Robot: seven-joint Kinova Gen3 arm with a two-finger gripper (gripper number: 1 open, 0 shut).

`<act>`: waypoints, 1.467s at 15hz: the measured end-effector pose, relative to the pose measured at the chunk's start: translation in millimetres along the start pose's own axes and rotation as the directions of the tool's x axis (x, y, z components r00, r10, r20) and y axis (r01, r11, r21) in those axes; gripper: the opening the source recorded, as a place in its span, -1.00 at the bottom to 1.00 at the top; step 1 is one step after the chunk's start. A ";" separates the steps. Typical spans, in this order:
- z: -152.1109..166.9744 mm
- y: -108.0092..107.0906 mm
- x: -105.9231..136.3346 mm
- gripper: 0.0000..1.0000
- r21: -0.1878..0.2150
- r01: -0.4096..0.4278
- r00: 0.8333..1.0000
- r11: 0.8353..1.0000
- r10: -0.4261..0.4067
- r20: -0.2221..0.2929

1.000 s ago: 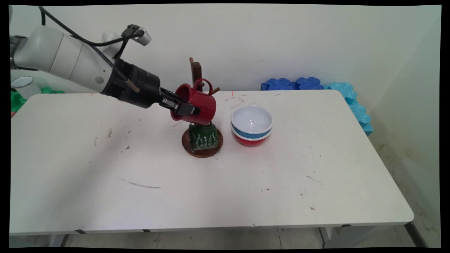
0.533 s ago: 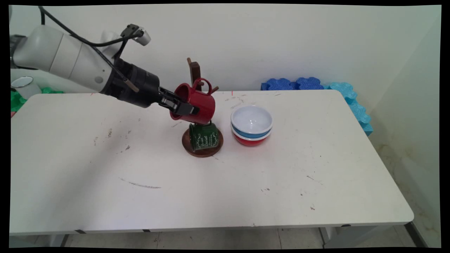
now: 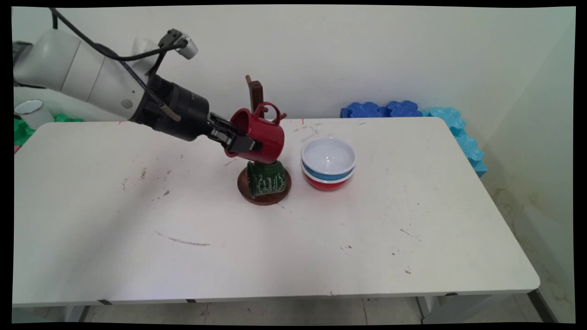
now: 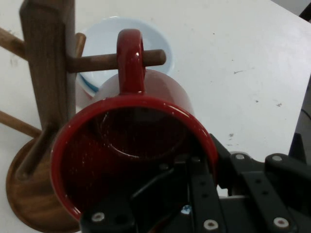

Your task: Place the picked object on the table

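The gripper [image 3: 243,142] pinches the rim of a red mug [image 3: 259,137], one finger inside it, holding it tilted on its side. Its handle [image 4: 130,58] loops over a peg [image 4: 116,60] of the wooden mug stand [image 3: 257,94], above a green mug [image 3: 266,178] hanging lower, with stacked bowls [image 3: 328,162] just beside on the surface [image 3: 293,238].

My arm [image 3: 82,75]: glossy white rounded links with a grey seam between segments, one small round grey dot near the wrist end. Wrist section [image 3: 176,112] is a matte black cylinder. Black cables [image 3: 110,54] run along the top. Small white-and-grey camera module [image 3: 179,43] on a black bracket above the wrist. Gripper [image 3: 238,141]: black two-finger, jointed linkage bars. From the hand view, the linkage [image 4: 233,194] is black plates with silver round screw heads, and a tiny bluish spot shows between the bars.
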 end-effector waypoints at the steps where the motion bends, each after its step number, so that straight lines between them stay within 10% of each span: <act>1: -0.5 1.3 1.0 -1.00 -0.003 -0.004 1.000 1.000 0.004 0.001; 22: -22.9 18.7 0.6 -1.00 -0.032 -0.081 0.995 0.996 0.083 0.054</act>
